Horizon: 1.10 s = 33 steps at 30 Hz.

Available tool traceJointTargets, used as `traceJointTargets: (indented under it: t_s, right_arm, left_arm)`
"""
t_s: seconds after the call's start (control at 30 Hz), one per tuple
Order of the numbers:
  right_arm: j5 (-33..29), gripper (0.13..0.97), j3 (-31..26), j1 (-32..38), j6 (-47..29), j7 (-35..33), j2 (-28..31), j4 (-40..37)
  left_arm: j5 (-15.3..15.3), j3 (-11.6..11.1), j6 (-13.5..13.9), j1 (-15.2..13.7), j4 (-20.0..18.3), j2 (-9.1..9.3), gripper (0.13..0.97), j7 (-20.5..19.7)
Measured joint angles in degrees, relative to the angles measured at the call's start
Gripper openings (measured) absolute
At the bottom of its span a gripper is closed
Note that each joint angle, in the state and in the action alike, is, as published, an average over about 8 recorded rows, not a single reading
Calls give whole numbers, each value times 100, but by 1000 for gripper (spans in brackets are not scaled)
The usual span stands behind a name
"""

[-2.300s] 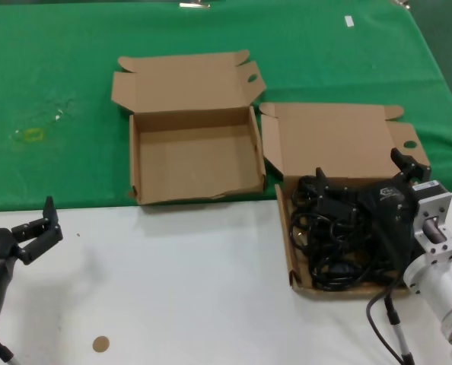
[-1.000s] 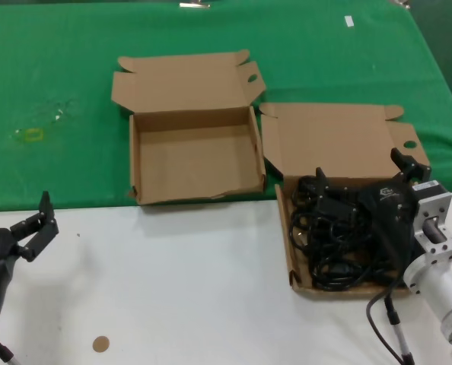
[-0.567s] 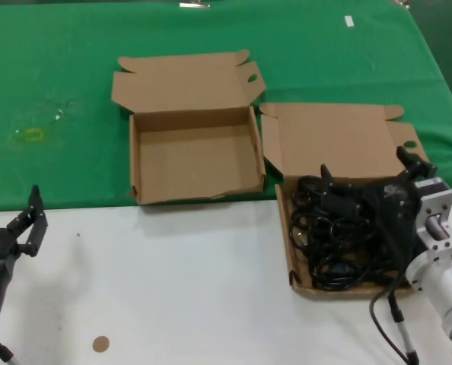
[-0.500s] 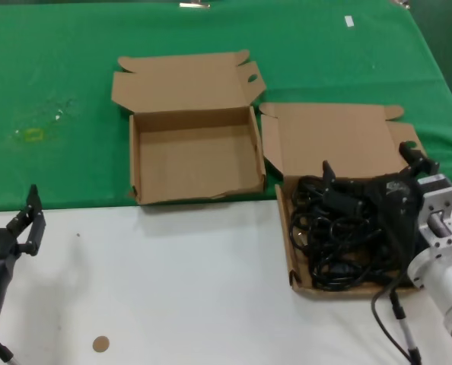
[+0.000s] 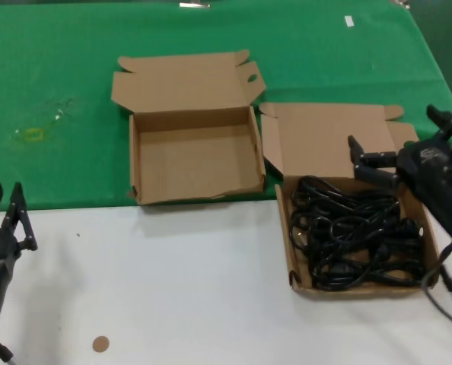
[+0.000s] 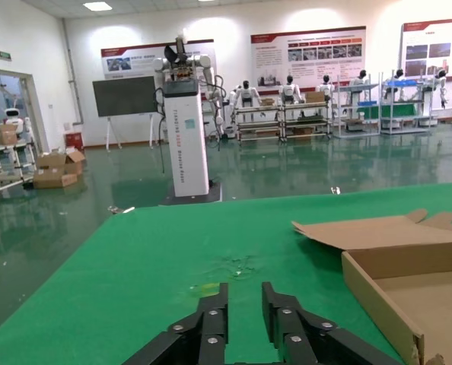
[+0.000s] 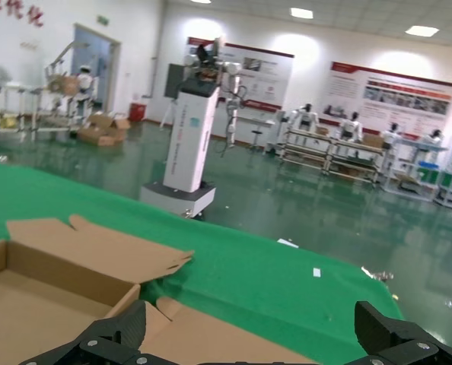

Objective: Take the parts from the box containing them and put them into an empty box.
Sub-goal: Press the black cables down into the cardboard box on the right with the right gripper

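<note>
My right gripper [image 5: 397, 148] hangs at the right of the head frame, above the far edge of the full box [image 5: 361, 232], fingers spread wide and holding nothing. In the right wrist view the same two fingers [image 7: 97, 338] stand far apart at the bottom corners, with only cardboard and green cloth [image 5: 51, 68] between them. My left gripper [image 5: 5, 217] waits at the lower left over the white table [image 5: 173, 289], jaws drawn narrow, nearly together, empty.

The parts are a tangle of black cables [image 5: 355, 239] filling the floor of the full box at lower right. The empty box [image 5: 192, 156] sits just beside it, toward upper centre, lid folded back, corners almost touching.

I judge the cables light, soft and floppy, likely snagged in one another, so one loop may drag the rest up. They will sag and swing once lifted. The best hold looks like a thick bunch near the middle of the heap, where several strands cross, not a single stray loop at the rim. The cardboard is light too and may slide or lift if strands catch its wall.
</note>
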Motion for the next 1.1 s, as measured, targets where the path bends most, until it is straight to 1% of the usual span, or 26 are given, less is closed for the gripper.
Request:
traceJointTargets:
  t_s: [0.27, 0.5, 0.63, 0.77, 0.93, 1.1]
  right_arm:
    - [231, 966, -296, 236, -280, 107, 1024, 22]
    - [151, 966, -831, 640, -783, 342, 1915, -26]
    - [-131, 966, -1162, 951, -1216, 597, 2310, -36]
    - [-597, 966, -1353, 1248, -1824, 887, 2586, -52]
    - [-1197, 966, -1355, 1549, -2742, 1087, 2748, -120]
    - [-1680, 966, -1265, 1848, -3695, 1057, 2730, -259]
  left_arm:
    - [0, 0, 0, 0, 0, 0, 210, 0]
    - [0, 0, 0, 0, 0, 0, 164, 0]
    - [0, 0, 0, 0, 0, 0, 148, 0]
    - [0, 0, 0, 0, 0, 0, 145, 0]
    - [0, 0, 0, 0, 0, 0, 144, 0]
    - [0, 0, 0, 0, 0, 0, 144, 0]
